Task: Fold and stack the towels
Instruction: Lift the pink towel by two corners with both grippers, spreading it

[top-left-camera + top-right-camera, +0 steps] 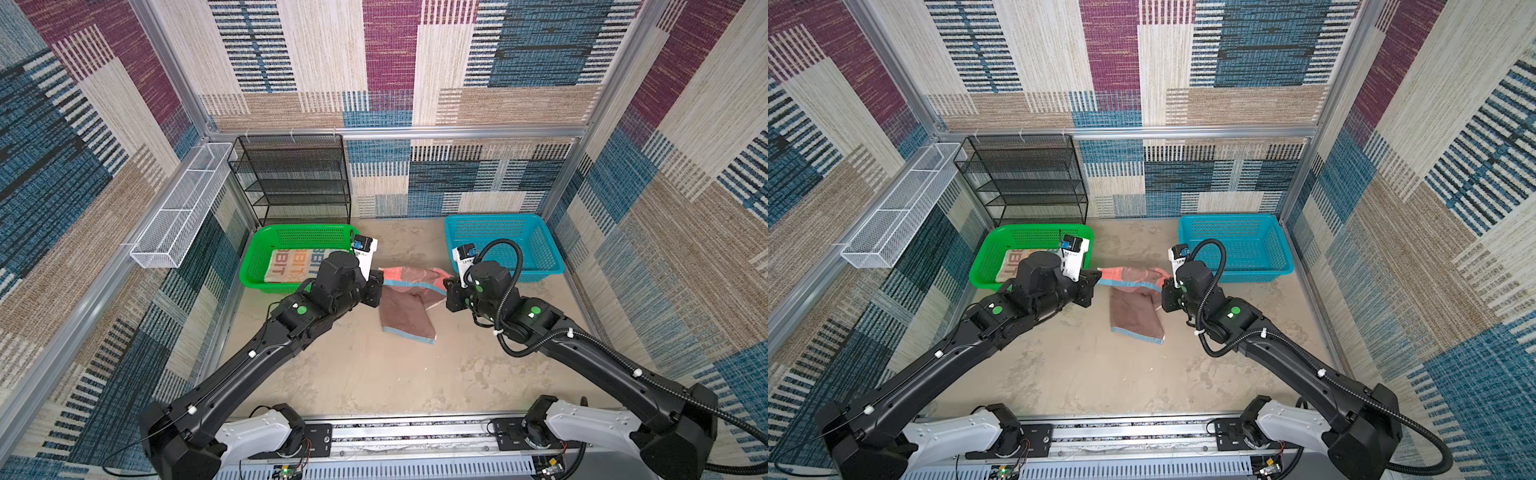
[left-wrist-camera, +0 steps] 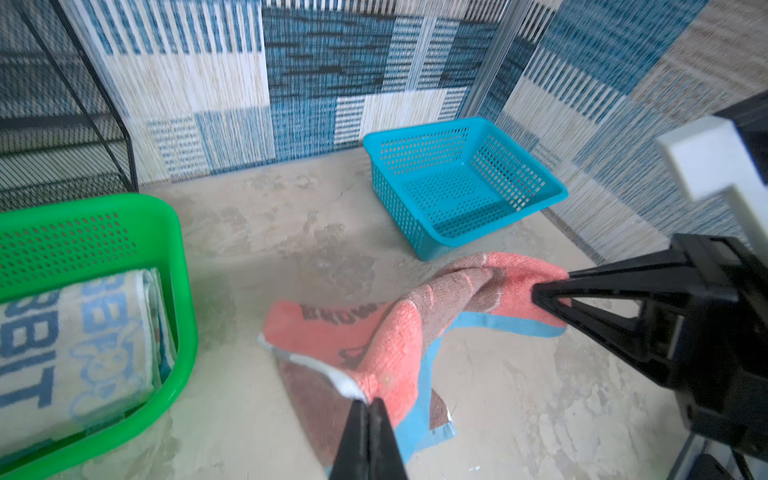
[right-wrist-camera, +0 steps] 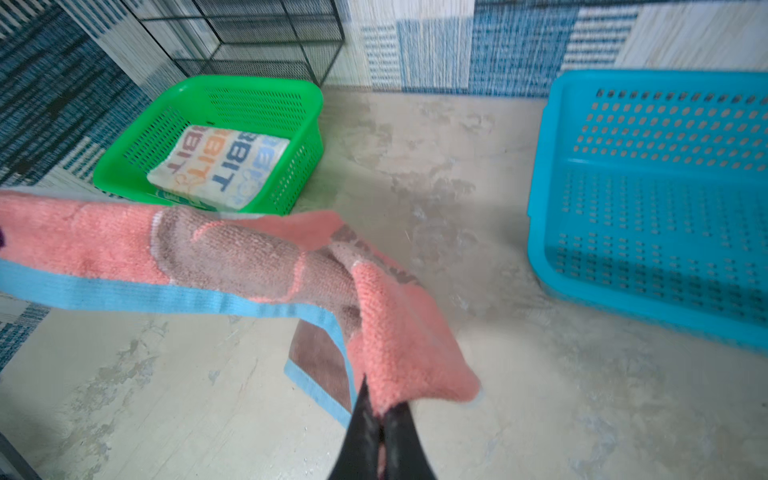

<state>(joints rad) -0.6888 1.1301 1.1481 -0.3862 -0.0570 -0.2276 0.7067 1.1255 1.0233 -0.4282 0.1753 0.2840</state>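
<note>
We find the coral towel (image 1: 409, 307) held up above the middle of the counter (image 1: 374, 374), between the green basket (image 1: 305, 227) and the blue basket (image 1: 494, 217) and touching neither. The left gripper (image 2: 368, 405) is clamped on one upper corner, with its fingers pressed together over the cloth. The right gripper (image 3: 376, 409) is clamped on the opposite upper corner in the same way. The upper edge of the towel runs nearly level between the two grippers with a slight sag. A light blue border follows this edge, and the brown reverse side hangs below it toward the near side of the counter. The lower hem, also bordered in blue, sits skewed toward the right arm. We see a broad band of open counter on the near side of the towel, between the two arms, and a narrower strip behind it running to the back wall. The green basket stands just beside the left wrist and the blue basket just beside the right wrist, so sideways room is limited by both rims. A folded whitish towel (image 3: 220, 166) lies flat inside the green basket, and it bears rows of the letters "BBIT" in blue and orange. Dark lettering on the coral face appears in the left wrist view, but it is too blurred for us to read with confidence. A black mesh shelf (image 1: 291, 178) stands behind the green basket against the back wall.
</note>
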